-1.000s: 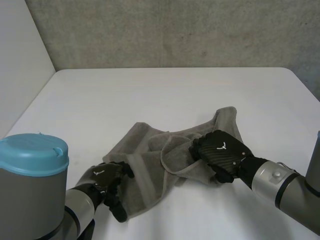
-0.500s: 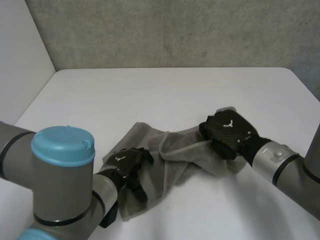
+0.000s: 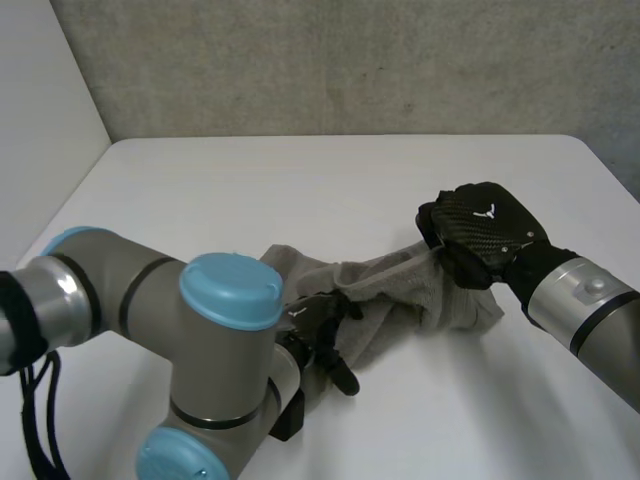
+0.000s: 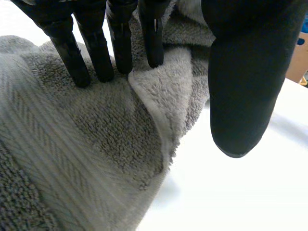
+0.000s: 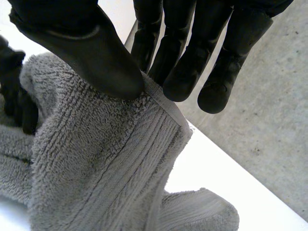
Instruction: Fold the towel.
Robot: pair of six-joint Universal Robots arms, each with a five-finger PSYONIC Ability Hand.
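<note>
Near the front of the white table (image 3: pixel 300 190), a grey towel (image 3: pixel 400 290) lies bunched in a long crumple between the two hands. At its right end the right hand (image 3: pixel 478 232) has a hemmed edge raised off the table. In the right wrist view, the thumb (image 5: pixel 86 53) and fingers (image 5: pixel 185 62) pinch the hem between them, and the cloth hangs from the pinch in thick folds. At the towel's left end the left hand (image 3: pixel 318 322) rests on the cloth, just past the left arm (image 3: pixel 200 350) with its blue-capped joint. In the left wrist view, the fingertips (image 4: pixel 96 72) are straight and press on the towel next to a turned-over edge. The left thumb (image 4: pixel 245 86) stands apart from them, beside the towel's edge over bare table, so this hand is relaxed and grasps nothing. A grey wall (image 3: pixel 350 60) rises behind the table.
</note>
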